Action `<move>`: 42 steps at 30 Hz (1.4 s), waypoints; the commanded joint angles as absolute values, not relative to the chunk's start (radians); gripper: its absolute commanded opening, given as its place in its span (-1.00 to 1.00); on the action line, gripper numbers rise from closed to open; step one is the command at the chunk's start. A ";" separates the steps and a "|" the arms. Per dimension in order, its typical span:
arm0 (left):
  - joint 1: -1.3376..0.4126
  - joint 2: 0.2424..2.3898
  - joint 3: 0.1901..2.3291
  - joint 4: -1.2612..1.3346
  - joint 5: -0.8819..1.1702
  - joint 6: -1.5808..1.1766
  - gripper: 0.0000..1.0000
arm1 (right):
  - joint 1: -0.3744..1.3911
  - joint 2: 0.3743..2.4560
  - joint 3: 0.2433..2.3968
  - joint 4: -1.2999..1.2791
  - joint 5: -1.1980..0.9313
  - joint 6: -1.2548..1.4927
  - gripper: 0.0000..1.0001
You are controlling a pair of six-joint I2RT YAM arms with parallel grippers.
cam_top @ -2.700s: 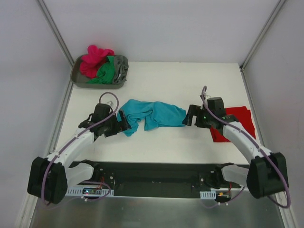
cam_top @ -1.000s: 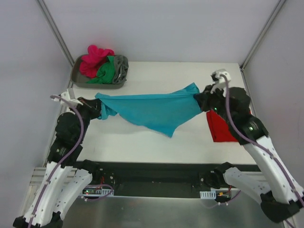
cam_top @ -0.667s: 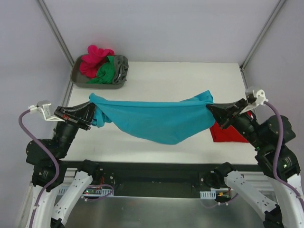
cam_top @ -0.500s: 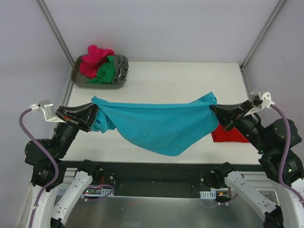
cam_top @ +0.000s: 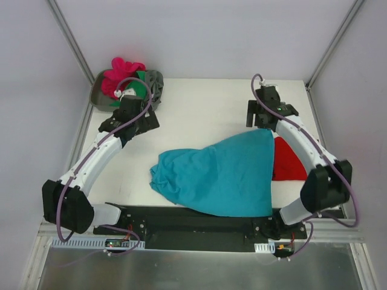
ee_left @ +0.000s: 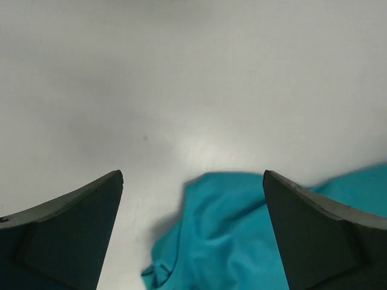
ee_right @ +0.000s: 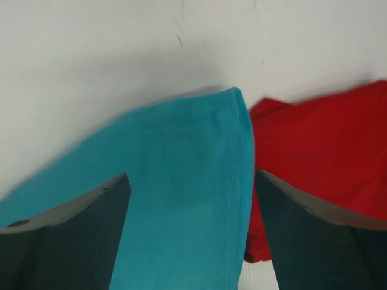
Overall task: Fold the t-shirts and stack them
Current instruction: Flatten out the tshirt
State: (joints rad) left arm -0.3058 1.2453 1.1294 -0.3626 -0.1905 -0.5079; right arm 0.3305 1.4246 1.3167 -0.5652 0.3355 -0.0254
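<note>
A teal t-shirt [cam_top: 217, 175] lies crumpled on the white table, its near edge hanging over the table's front. Its right side overlaps a red t-shirt [cam_top: 289, 162]. My left gripper [cam_top: 145, 121] hovers open beyond the teal shirt's left end, nothing between its fingers; in the left wrist view the teal shirt [ee_left: 242, 241] lies below the left gripper [ee_left: 193, 175]. My right gripper [cam_top: 259, 118] stands open beyond the shirt's far right corner. In the right wrist view the right gripper [ee_right: 191, 174] hangs over the teal shirt [ee_right: 181, 211], with the red t-shirt [ee_right: 320, 157] beside it.
A grey tray [cam_top: 100, 101] at the far left corner holds a pink shirt [cam_top: 118, 75], a green shirt [cam_top: 138, 90] and a grey shirt [cam_top: 156, 84]. Metal frame posts rise at both far corners.
Both grippers held the teal shirt stretched in the air, then let it go. It now lies on the table, and both arms have swung out to the far side, jaws open.
</note>
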 commanded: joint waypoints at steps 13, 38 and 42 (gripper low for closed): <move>-0.298 1.098 0.806 -0.369 0.056 -0.577 0.98 | 0.324 1.214 0.996 -0.594 0.209 0.120 0.93; -0.359 1.497 0.784 -0.130 0.268 -0.545 0.24 | 0.247 0.966 0.518 -0.565 0.215 0.339 0.93; -0.368 1.525 0.781 -0.106 0.285 -0.545 -0.39 | 0.249 1.049 0.526 -0.480 0.100 0.327 0.78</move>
State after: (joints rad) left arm -0.3546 1.5021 0.7570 -0.1455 0.2714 -0.5591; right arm 0.2527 0.9905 0.5247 -0.5690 0.2028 0.3244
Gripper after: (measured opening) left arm 0.479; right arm 0.965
